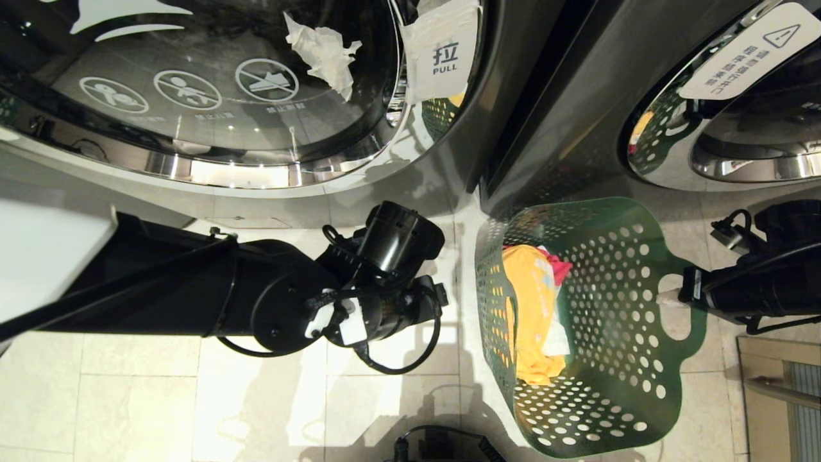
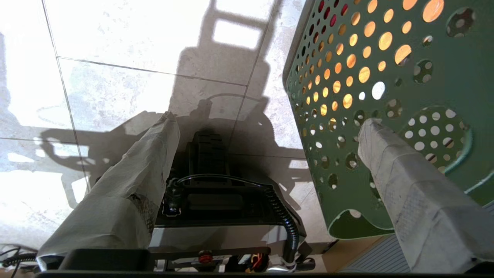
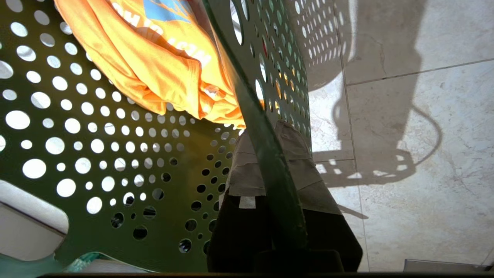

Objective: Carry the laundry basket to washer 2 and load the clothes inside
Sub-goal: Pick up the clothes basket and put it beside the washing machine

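A front-load washer [image 1: 211,96] with a chrome-ringed round glass door fills the far left; a torn, crumpled white paper sticks to the glass and a white "PULL" tag [image 1: 442,54] hangs at the door's edge. No number label shows, so which washer it is cannot be told. Below it the left gripper [image 2: 266,127] hangs over the pale glossy floor tiles [image 1: 160,398], its tape-wrapped jaws released and spread wide, one finger [image 2: 405,181] just beside the basket's outer wall. The laundry basket [image 1: 616,359], dark green plastic pierced with round holes, sits tilted on the floor before the gap between the two machines. Inside lie the clothes [image 1: 532,308]: soft yellow-orange fabric, with white and red-pink beneath. The right gripper [image 3: 270,162] has its jaws clenched on the basket's rim by the oval handle cut-out. A second dark washer [image 1: 725,102] stands far right.
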### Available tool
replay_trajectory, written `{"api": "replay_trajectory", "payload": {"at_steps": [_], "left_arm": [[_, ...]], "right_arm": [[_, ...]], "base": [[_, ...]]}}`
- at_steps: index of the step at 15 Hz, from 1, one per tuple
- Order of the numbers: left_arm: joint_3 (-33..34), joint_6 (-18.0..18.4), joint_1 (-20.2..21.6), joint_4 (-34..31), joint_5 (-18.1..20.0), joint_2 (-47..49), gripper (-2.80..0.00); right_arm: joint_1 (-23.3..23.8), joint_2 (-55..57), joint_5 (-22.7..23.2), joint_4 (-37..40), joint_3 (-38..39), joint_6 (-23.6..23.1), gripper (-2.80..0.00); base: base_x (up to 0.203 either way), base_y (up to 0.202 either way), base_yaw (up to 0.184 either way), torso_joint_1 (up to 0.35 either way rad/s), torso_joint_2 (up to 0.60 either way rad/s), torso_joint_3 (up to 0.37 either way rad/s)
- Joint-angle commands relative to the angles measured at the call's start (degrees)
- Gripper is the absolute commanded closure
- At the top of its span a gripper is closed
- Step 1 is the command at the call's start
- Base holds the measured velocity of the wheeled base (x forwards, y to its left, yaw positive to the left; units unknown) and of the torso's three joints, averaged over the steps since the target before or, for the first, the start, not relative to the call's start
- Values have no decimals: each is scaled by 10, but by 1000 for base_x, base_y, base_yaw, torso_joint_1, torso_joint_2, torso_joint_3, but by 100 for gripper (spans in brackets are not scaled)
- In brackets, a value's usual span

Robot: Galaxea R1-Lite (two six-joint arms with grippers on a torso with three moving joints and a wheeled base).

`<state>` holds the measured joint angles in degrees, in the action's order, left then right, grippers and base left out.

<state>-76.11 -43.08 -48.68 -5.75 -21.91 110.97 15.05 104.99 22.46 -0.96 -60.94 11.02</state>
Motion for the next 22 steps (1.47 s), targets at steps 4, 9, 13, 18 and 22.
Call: {"api": "replay_trajectory", "payload": {"at_steps": [4,9,13,18,22], "left_arm": [[0,-2,0,0,-2,1,-280],[0,-2,1,0,-1,4,-280],[1,-3,1,1,-1,7,-280],[0,-3,1,1,-2,7,-280],[12,-2,1,0,-4,-19,-280]], "right_arm": [[0,-9,-11,0,-2,3,0],[0,-9,-12,1,-23,3,0],[0,-7,-12,1,-15,3,0],[0,-13,-11,1,4,4,-280],[0,-75,-12,14,58,-1,-280]], "base": [[0,0,0,0,0,0],[0,0,0,0,0,0],[0,0,0,0,0,0],[0,0,0,0,0,0],[0,0,0,0,0,0]]}}
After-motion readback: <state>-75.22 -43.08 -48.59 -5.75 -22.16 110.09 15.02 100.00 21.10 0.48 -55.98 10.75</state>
